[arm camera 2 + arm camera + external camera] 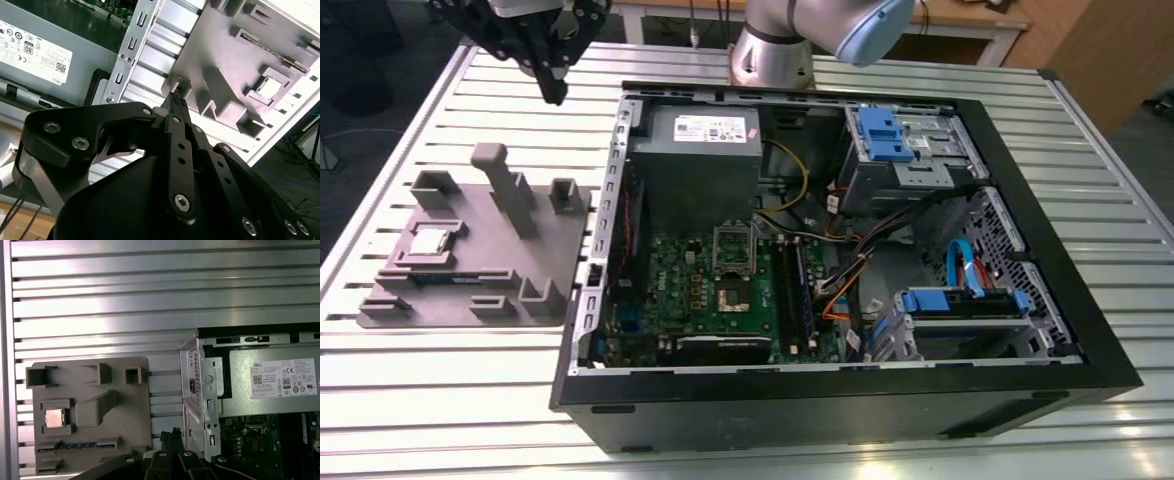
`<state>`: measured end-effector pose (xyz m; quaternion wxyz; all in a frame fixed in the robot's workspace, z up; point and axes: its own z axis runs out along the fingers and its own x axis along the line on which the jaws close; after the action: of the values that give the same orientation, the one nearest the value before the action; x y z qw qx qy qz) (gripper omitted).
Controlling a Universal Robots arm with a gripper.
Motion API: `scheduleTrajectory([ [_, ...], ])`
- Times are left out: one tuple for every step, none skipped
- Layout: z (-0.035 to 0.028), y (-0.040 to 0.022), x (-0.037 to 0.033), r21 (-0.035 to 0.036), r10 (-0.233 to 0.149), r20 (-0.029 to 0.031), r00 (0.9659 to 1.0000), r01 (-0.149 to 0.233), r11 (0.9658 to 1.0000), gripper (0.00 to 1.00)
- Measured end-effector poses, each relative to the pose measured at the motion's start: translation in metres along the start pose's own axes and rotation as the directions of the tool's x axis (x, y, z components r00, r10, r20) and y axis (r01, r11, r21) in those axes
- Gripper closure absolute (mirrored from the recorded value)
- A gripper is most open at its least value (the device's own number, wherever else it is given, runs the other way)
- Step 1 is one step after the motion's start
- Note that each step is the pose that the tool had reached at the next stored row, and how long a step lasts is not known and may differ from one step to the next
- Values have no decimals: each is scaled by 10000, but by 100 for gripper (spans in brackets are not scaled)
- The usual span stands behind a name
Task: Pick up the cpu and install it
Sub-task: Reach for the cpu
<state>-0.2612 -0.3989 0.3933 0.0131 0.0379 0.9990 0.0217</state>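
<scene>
Quick count: 1 cpu [430, 241], 1 grey holder plate [494, 275], 1 pc case [854, 395], 1 psu [700, 170], 1 mobo [680, 290], 2 blue drive caddies [881, 135] [961, 302], 1 tool [556, 93], 1 tabletop [440, 400].

Silver arm [771, 50], pale blue joint cap [874, 30], black claw [556, 90], silver screws [182, 201]

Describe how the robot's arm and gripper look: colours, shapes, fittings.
The arm is a round silver-grey tube with a pale blue cap on its joint. The gripper is matte black, built of flat hinged bars that narrow toward slim tips. In the second wrist view, silver hex-socket screws dot those bars.
</scene>
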Motion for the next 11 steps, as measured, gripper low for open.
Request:
scheduleTrajectory([
  [-1, -1, 12, 0, 0, 0, 10000, 0, 10000, 90],
  [-1, -2, 24, 1, 1, -1, 10000, -1, 10000, 90],
  [-1, -3, 37, 1, 0, -1, 10000, 0, 10000, 90],
  [-2, -4, 49, 0, 0, 0, 10000, 0, 10000, 90],
  [-2, -5, 62, 1, 1, -1, 10000, -1, 10000, 90],
  [-2, -6, 75, 1, 0, -1, 10000, 0, 10000, 90],
  [-3, -6, 87, 0, 1, 0, 10000, -1, 10000, 90],
  [-3, -7, 99, 0, 0, 0, 10000, 0, 10000, 90],
  [-3, -8, 111, 0, 0, 0, 10000, 0, 10000, 90],
  [-4, -9, 124, 0, 1, 0, 10000, -1, 10000, 90],
  [-4, -10, 137, 0, 0, -1, 10000, 0, 10000, 90],
])
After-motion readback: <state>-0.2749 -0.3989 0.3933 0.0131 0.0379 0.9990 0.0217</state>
